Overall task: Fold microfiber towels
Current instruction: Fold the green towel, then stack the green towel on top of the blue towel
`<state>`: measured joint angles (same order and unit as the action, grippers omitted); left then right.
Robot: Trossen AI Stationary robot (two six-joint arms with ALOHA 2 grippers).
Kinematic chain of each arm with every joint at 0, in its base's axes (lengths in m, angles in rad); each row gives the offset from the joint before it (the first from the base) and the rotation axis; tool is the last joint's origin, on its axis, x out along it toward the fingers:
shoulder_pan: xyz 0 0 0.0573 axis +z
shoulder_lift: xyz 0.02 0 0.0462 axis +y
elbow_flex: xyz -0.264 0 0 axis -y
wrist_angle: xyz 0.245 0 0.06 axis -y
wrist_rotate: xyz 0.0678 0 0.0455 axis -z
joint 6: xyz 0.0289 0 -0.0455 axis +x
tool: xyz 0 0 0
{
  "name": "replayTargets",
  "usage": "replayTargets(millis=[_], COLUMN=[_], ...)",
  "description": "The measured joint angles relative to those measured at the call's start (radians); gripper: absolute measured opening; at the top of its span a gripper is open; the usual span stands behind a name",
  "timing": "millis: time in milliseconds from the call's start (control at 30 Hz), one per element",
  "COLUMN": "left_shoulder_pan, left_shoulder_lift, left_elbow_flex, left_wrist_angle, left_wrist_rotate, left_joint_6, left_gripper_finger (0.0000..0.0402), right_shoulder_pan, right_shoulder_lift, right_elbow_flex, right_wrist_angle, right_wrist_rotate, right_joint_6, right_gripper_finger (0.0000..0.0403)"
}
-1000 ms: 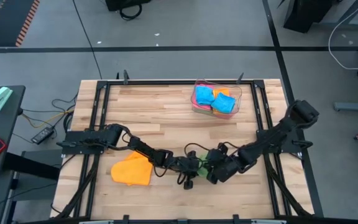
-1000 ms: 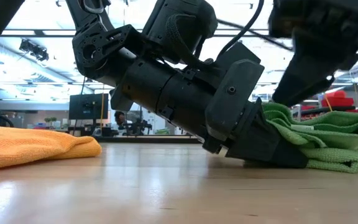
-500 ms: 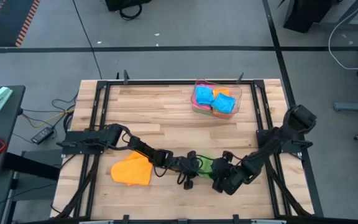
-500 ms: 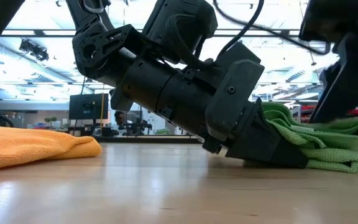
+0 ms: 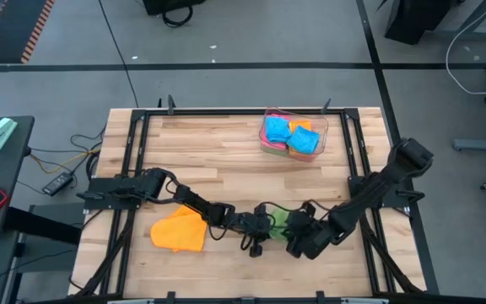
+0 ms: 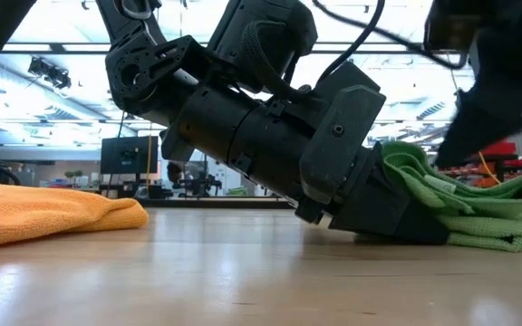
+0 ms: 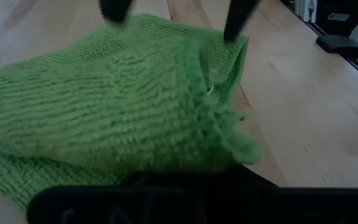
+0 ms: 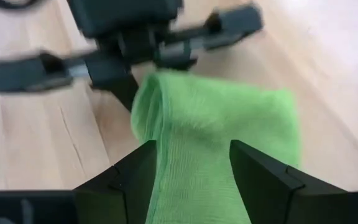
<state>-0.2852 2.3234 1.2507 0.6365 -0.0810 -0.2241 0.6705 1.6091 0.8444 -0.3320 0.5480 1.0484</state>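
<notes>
Pinched shut, my left gripper [image 6: 397, 222] holds the green towel [image 6: 465, 204] near the table's [image 5: 226, 152] front edge. My right gripper [image 8: 191, 158] straddles it, fingers apart.

The left claw [image 6: 397, 222] is hiding its fingertips under the green towel [image 6: 465, 204], so the grip itself is not showing. From above, both claws are covering most of that towel [image 5: 278, 221]. The orange towel [image 6: 43, 213] is running off the low view's left edge. The right claw [image 6: 492, 86] is blurring there. In the tray [image 5: 326, 135], two blue towels and an orange one are showing.
</notes>
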Motion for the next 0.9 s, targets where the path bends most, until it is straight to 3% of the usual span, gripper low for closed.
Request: replayTargets(millis=[167,367,667,900], left_shoulder_pan=[0.000,0.006,-0.004,-0.026], left_shoulder_lift=[0.000,-0.009,-0.133,-0.219], left_elbow_flex=[0.000,0.000,-0.001,-0.003], left_wrist_angle=[-0.003,-0.025,-0.351,-0.553], left_wrist_rotate=[0.003,0.095,0.110,0.111], left_joint_6=[0.000,0.026,0.241,0.380], left_gripper_finger=[0.0015,0.0029,0.0081,0.0087], right_shoulder_pan=[0.000,-0.001,0.027,0.027], right_shoulder_lift=[-0.069,-0.051,-0.050,-0.050], right_elbow_flex=[0.000,-0.001,-0.001,-0.001], right_wrist_angle=[-0.080,-0.171,-0.158,-0.160], right_wrist_rotate=[0.019,0.013,0.103,0.151], right_joint_6=[-0.002,0.027,0.004,0.003], right_gripper_finger=[0.0213,0.0213,0.0213,0.0213])
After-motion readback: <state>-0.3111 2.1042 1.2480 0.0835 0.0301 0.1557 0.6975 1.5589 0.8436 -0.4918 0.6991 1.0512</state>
